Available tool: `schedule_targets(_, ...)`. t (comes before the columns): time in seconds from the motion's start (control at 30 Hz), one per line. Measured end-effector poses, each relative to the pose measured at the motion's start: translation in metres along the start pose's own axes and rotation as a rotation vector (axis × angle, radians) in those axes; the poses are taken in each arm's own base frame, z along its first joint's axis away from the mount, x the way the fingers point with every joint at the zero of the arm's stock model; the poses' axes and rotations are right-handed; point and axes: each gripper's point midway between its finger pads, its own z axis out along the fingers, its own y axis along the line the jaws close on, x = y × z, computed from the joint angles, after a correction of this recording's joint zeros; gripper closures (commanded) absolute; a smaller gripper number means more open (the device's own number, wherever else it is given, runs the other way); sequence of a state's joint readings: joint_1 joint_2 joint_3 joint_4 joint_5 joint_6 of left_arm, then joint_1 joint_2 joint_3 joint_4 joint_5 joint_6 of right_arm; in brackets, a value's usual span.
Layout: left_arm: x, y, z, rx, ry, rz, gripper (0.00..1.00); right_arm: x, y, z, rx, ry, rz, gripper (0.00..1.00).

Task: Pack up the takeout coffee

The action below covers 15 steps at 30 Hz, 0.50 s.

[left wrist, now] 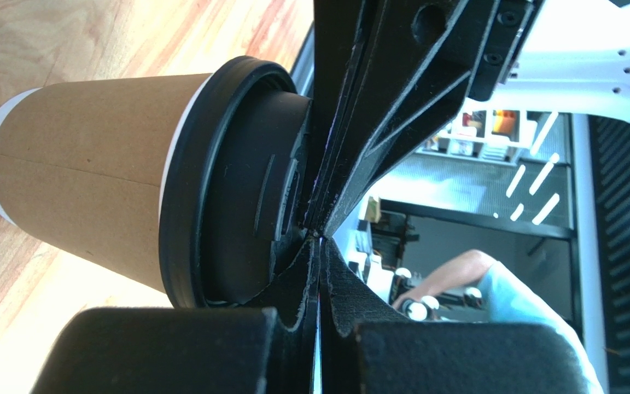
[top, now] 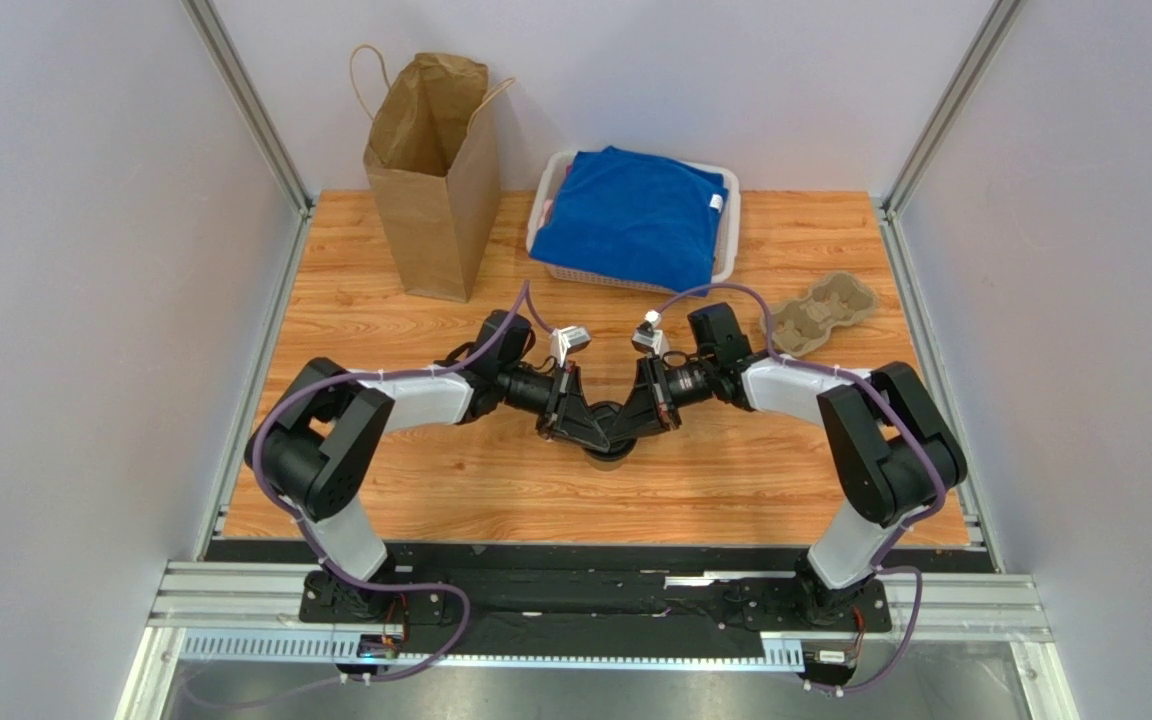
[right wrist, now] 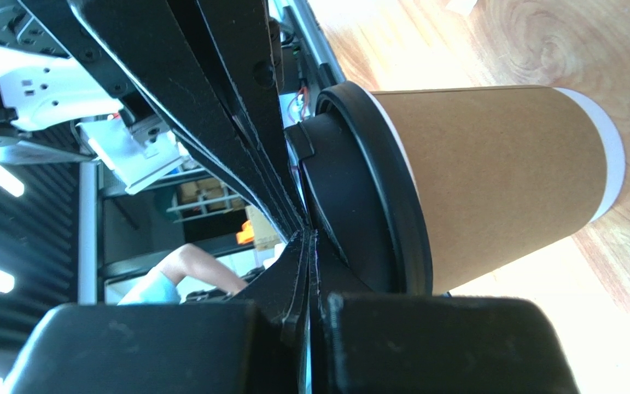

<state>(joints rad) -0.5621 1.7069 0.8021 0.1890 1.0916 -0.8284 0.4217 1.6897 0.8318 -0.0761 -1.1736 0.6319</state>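
Presently both arms converge over the middle of the table [top: 432,480]; the left gripper [left wrist: 318,242] has its fingers pressed flat together with nothing between them; the right gripper [right wrist: 310,238] is likewise closed tight on nothing; the two sets of fingertips meet tip to tip. The takeout coffee [left wrist: 88,164] stands directly below both grippers, upright on the wood; its black lid [left wrist: 211,197] is seated on the rim; the closed fingers lie against the lid's top, though whether they press or merely touch cannot be told. Beyond the left gripper, well apart, stands a brown paper bag [top: 432,180], mouth open; beyond the right gripper, a white basket [top: 549,195] holding a blue cloth [top: 635,218]; outward of the right gripper, a grey cup carrier [top: 823,315].
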Motion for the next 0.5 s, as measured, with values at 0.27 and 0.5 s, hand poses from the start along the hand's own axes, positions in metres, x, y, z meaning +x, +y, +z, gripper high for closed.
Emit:
schedule_targets(0.27,-0.0033,0.0037,-0.0040,0.053,0.043,-0.034,1.00,-0.0016,-0.0027,0.0007,-0.055,0.030,0.017,1.00)
schedule_targets(0.5,-0.0026,0.0060,-0.0053,0.077,0.067,-0.045,1.00,-0.0038,-0.0036,-0.0001,-0.069,0.035,0.024,1.00)
